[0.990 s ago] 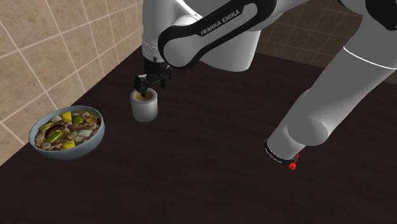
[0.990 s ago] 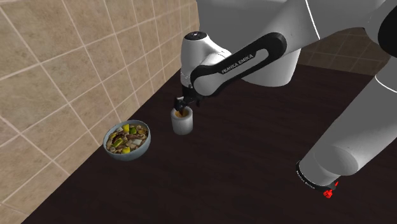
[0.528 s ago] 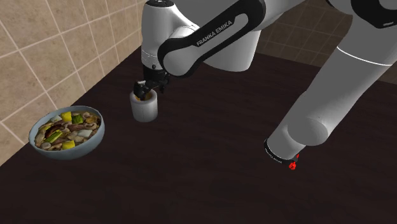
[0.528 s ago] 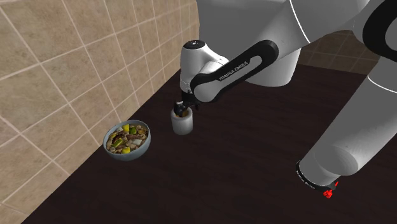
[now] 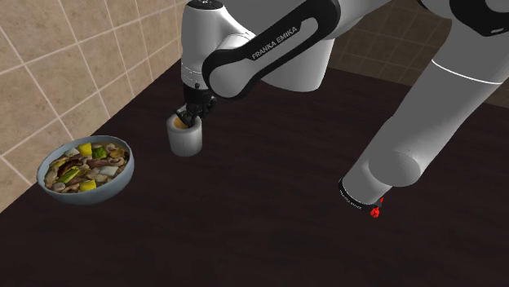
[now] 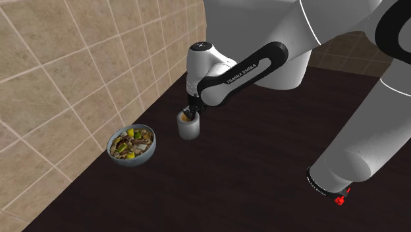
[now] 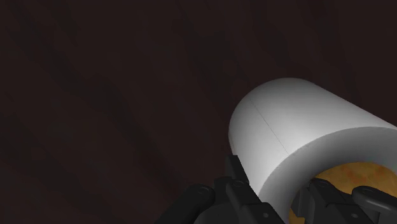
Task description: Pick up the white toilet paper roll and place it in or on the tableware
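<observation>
A white toilet paper roll (image 5: 185, 140) with a brown core stands upright on the dark table, near the tiled wall. My black gripper (image 5: 189, 121) comes down onto its top and is shut on the roll's wall. In the wrist view one finger (image 7: 234, 183) presses the roll's (image 7: 299, 127) outside and the other sits in the brown core. The gripper (image 6: 189, 115) also sits on the roll (image 6: 188, 128) in the second exterior view. The tableware is a grey bowl (image 5: 110, 189) filled with mixed food, standing a short way from the roll toward the shoulder view's lower left.
A tan tiled wall (image 5: 57, 65) runs along the table's left edge, to the left of the bowl (image 6: 136, 160) and the roll. The arm's white links (image 5: 424, 122) span the shoulder view's right. The dark tabletop (image 5: 245, 220) spreads out in front of the roll.
The gripper came down onto the roll's top, then its fingers closed on the roll's wall. The roll and the bowl have not moved.
</observation>
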`<action>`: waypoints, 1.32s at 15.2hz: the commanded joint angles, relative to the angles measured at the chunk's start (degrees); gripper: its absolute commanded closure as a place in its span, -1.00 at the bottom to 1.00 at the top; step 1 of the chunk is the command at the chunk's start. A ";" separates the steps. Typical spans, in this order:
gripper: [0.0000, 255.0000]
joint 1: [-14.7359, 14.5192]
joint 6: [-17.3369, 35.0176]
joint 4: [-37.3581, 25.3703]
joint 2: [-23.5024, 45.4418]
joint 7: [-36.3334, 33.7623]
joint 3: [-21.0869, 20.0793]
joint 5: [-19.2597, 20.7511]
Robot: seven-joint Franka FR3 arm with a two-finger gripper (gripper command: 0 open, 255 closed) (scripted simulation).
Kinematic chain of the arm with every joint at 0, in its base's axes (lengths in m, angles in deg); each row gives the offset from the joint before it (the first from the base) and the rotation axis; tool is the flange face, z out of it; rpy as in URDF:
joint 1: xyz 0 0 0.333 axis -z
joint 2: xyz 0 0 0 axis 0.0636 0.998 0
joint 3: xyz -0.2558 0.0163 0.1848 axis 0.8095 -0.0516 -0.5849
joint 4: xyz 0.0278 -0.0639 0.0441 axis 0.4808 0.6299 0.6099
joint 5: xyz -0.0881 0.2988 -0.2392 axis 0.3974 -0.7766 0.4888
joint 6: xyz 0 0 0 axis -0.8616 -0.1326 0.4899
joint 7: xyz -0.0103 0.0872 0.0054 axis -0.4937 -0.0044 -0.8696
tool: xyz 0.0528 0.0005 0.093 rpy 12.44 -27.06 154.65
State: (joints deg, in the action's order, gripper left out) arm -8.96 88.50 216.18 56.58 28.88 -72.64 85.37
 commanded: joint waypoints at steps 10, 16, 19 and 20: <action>1.00 0.04 -2.20 -0.84 -1.53 0.97 -0.08 -1.23; 1.00 0.06 -6.68 -2.89 -4.27 2.55 -0.04 -3.20; 1.00 0.05 -8.95 -4.09 -5.46 3.20 0.04 -3.98; 1.00 0.05 -9.70 -4.51 -5.83 3.40 0.08 -4.21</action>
State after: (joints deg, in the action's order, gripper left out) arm -8.93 79.52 212.08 51.13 32.04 -72.61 81.40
